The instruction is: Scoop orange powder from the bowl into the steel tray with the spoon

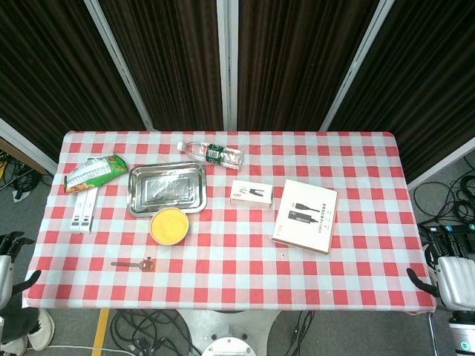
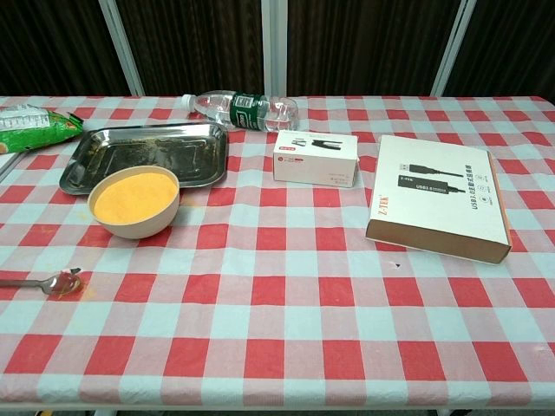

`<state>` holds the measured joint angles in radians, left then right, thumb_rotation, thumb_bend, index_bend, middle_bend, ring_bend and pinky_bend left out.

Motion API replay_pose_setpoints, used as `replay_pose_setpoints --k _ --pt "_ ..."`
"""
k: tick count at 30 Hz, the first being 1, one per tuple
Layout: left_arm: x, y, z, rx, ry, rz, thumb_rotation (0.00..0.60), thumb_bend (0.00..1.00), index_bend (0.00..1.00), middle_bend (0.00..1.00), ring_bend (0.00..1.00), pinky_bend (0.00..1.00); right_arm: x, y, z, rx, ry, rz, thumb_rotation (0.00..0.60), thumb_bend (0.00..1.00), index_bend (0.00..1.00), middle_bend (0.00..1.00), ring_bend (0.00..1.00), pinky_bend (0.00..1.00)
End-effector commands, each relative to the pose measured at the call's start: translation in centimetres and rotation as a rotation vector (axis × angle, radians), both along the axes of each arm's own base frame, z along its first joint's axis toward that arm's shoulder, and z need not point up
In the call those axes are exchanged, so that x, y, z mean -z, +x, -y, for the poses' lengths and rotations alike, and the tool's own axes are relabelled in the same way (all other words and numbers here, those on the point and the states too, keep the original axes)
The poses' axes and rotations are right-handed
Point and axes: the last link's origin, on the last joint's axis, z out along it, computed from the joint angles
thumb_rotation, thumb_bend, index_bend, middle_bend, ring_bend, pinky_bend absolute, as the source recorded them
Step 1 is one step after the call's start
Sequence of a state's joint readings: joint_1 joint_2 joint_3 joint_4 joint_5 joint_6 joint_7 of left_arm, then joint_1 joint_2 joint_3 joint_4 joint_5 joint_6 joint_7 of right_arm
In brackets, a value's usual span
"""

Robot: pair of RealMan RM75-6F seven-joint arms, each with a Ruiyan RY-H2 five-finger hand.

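A cream bowl [image 1: 169, 226] [image 2: 135, 201] full of orange powder stands just in front of the steel tray [image 1: 167, 188] [image 2: 147, 154], which looks bare inside. The metal spoon [image 1: 133, 263] [image 2: 43, 282] lies flat on the checked cloth in front of the bowl, with orange powder in and around its scoop. My left hand [image 1: 11, 271] hangs off the table's left front corner, fingers apart and holding nothing. Off the right front corner, my right hand [image 1: 449, 271] is also empty with fingers spread. Neither hand shows in the chest view.
A water bottle [image 1: 211, 153] [image 2: 243, 109] lies behind the tray. A green snack bag [image 1: 94, 173] [image 2: 35, 126] and two white bars [image 1: 84, 210] sit to the tray's left. A small white box [image 1: 251, 194] [image 2: 315, 159] and a large flat cable box [image 1: 305, 216] [image 2: 442, 198] lie at centre right.
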<state>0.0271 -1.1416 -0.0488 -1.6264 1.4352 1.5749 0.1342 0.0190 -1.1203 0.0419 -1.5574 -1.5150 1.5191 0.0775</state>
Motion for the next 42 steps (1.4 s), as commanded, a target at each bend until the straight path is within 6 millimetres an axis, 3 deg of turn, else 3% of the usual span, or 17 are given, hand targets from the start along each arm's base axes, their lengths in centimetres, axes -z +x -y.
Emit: replay_pose_setpoints --k 1,12,18,20,25,28,37,42 --pt "0.1 -0.1 -0.6 0.011 0.009 0.013 0.600 0.21 0.40 0.34 0.23 0.21 0.1 0.3 0.4 -0.010 -0.007 0.002 0.600 0.15 0.09 0.21 0.03 0.12" --pt "0.1 0.2 -1.7 0.020 0.004 0.003 0.600 0.21 0.40 0.34 0.23 0.21 -0.5 0.6 1.5 -0.028 -0.027 0.010 0.600 0.15 0.09 0.22 0.03 0.12" --pt "1.3 0.6 -3.3 0.056 -0.045 0.029 0.600 0.22 0.41 0.37 0.25 0.21 -1.6 0.9 2.1 -0.035 -0.038 -0.026 0.600 0.15 0.09 0.22 0.03 0.12" --pt "2.1 0.7 -4.2 0.065 -0.079 0.041 0.600 0.23 0.42 0.43 0.31 0.27 -1.9 1.1 2.5 -0.040 -0.042 -0.035 0.600 0.15 0.09 0.22 0.03 0.12" --pt "4.9 1.1 -6.5 0.077 -0.203 0.087 0.600 0.26 0.51 0.65 0.59 0.65 -2.4 1.5 3.1 -0.051 -0.045 -0.054 0.600 0.15 0.09 0.22 0.03 0.12" --pt "7.0 1.4 -7.4 0.086 -0.295 0.100 0.600 0.26 0.52 0.73 0.69 0.78 -2.6 1.8 3.4 -0.055 -0.043 -0.063 0.600 0.15 0.09 0.22 0.03 0.12" --pt "12.4 1.6 -8.1 0.032 -0.506 0.157 0.600 0.28 0.56 0.94 0.91 0.99 -2.6 2.0 3.6 -0.043 -0.034 -0.067 0.600 0.15 0.09 0.22 0.03 0.12" --pt "14.2 2.0 -8.1 0.026 -0.544 0.174 0.600 0.29 0.57 0.97 0.94 1.00 -2.6 2.0 3.5 -0.044 -0.033 -0.061 0.600 0.15 0.09 0.22 0.03 0.12"
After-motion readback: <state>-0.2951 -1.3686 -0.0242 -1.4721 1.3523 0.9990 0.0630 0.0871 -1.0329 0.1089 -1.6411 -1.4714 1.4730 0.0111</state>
